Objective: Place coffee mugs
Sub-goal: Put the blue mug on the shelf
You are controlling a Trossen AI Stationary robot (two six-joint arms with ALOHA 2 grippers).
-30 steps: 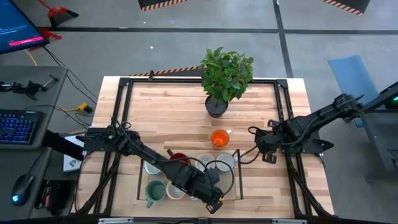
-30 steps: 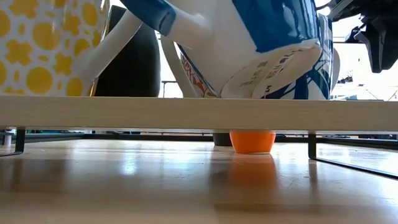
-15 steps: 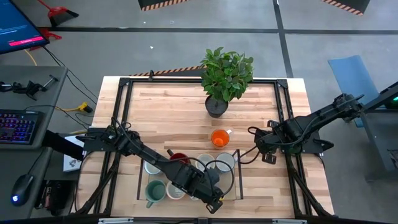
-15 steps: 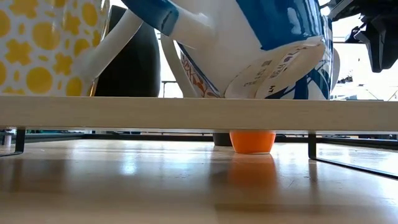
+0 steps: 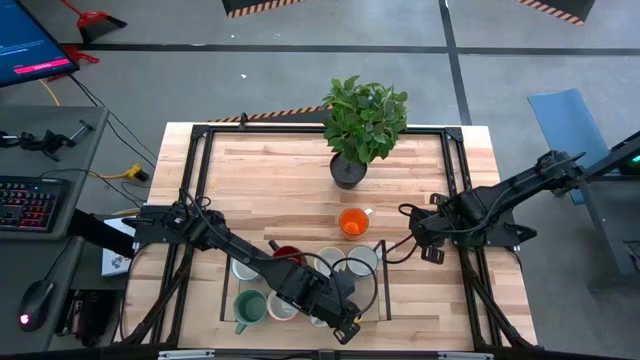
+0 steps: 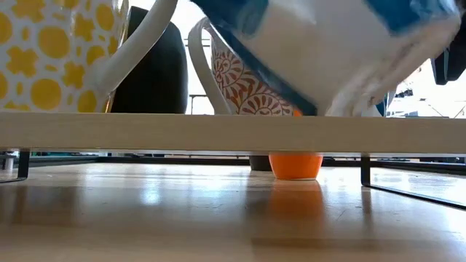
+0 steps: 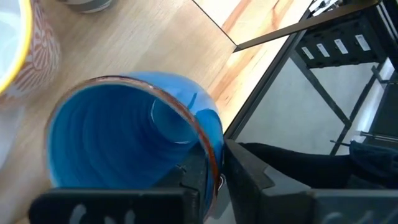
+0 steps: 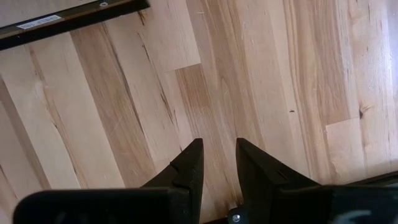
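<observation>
A blue mug [image 7: 124, 143] stands tilted at the near right of a cluster of coffee mugs [image 5: 285, 285] on a raised wooden board [image 6: 218, 131]; in the low view the blue mug [image 6: 328, 51] is blurred just above the board. My left gripper [image 5: 338, 305] reaches down to it, with one finger inside the rim and one outside [image 7: 217, 177]. An orange mug [image 5: 352, 222] stands alone on the table beyond the cluster. My right gripper [image 5: 432, 248] hangs open over bare wood [image 8: 219, 155] near the right edge. My left gripper has one finger [image 7: 194, 183] inside the blue mug and one finger [image 7: 245, 168] outside, either side of the wall just below the rim [image 7: 214, 163], coming slanting from above. Whether the fingers touch the wall I cannot tell.
A potted plant [image 5: 365, 120] stands at the table's far middle. In the low view a yellow-dotted mug [image 6: 44, 58] and a red-patterned mug [image 6: 247, 80] stand on the board beside the blue one. Black frame rails [image 5: 455, 180] run along the table edges.
In the low view the blue mug has sunk toward the board and tipped, its base swinging lower and closer; it is blurred in motion now. The red-patterned mug behind it shows more. Both arms have kept their places.
</observation>
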